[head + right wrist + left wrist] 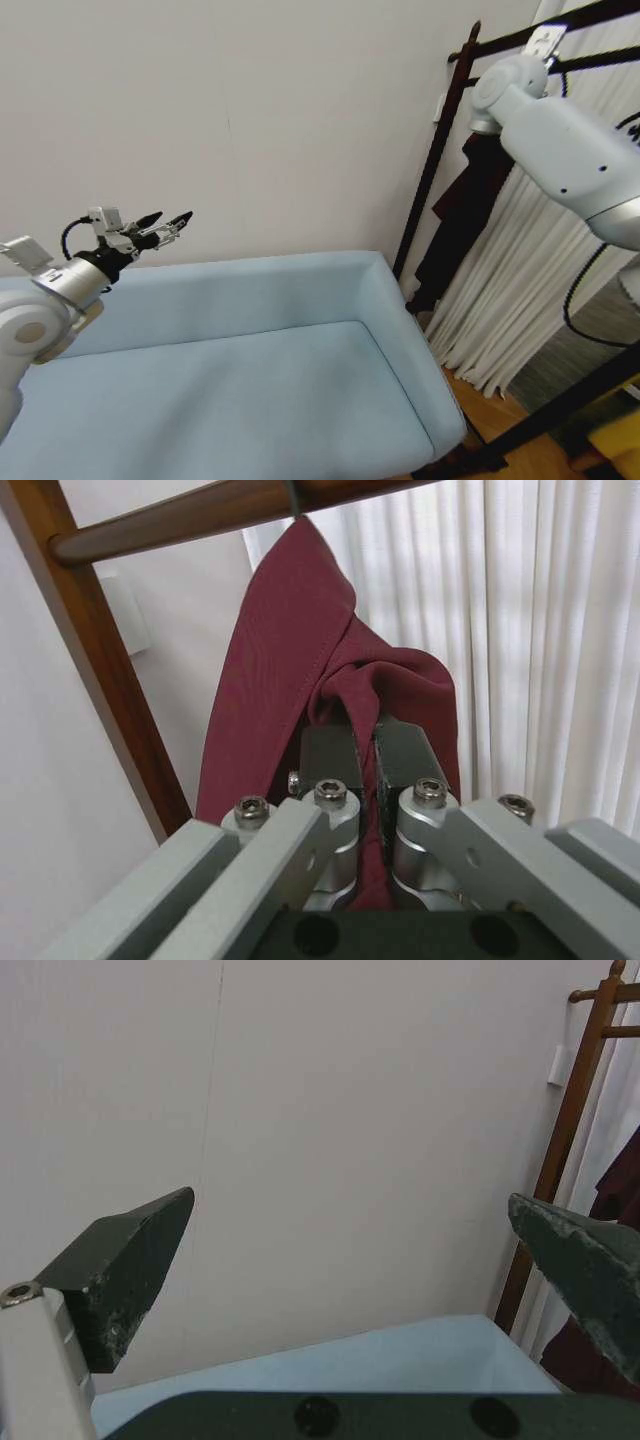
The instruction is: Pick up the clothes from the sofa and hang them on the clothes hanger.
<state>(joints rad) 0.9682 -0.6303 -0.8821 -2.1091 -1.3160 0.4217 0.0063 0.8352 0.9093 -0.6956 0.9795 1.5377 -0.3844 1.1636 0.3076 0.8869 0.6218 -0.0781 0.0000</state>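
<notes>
**Head view.**
- Left gripper (166, 227): raised over the far left of the sofa (300, 380), beside the pale wall (250, 120). Fingers parted, holding nothing.
- Right arm (565, 150): stretched up to the top of the clothes rack (432, 160), at the sofa's right end.
- Garment (468, 205): a dark length hanging from the rack, long axis straight down, against the white curtain (500, 300).
- Wooden floor (490, 415) beyond the sofa's corner.
- Right arm by far the nearer to the garment; left gripper well apart from it, across the whole sofa.

**Left wrist view.**
- Fingers spread wide with bare wall between them.
- Pale blue sofa back low in the picture.
- Rack post off to one side, with a strip of dark red cloth just beyond it.

**Right wrist view.**
- Right gripper (366, 742): pinched tight on a bunched fold of the maroon garment, directly ahead of the wrist.
- Cloth hanging below the rail (200, 515) from a thin hook at its peak and falling down to the fingers.
- Slanted post on one side of the garment, curtain behind it.

**Judgement.**
- Hanging close to done.
- Next move to let go of the cloth, which hangs from the hook on the rail.
</notes>
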